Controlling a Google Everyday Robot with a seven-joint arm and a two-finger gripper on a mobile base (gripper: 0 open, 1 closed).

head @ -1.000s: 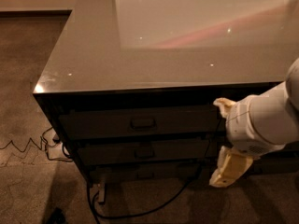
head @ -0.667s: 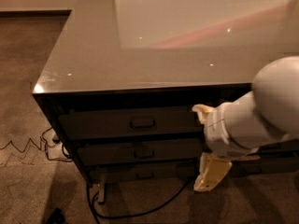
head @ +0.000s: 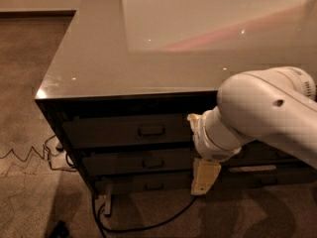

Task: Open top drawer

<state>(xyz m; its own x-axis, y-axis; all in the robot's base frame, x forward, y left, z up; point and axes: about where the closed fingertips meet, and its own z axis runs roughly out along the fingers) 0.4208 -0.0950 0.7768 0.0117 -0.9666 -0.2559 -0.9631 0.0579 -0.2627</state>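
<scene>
The top drawer [head: 114,132] sat shut. The claw [head: 198,152] hung before its front, just right of the handle [head: 151,131]; whether it was open, I cannot tell.

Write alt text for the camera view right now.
The gripper hangs before the lower drawer fronts, right of and below the handle of the top drawer, not on it. The top drawer looks shut under a glossy cabinet top.
</scene>
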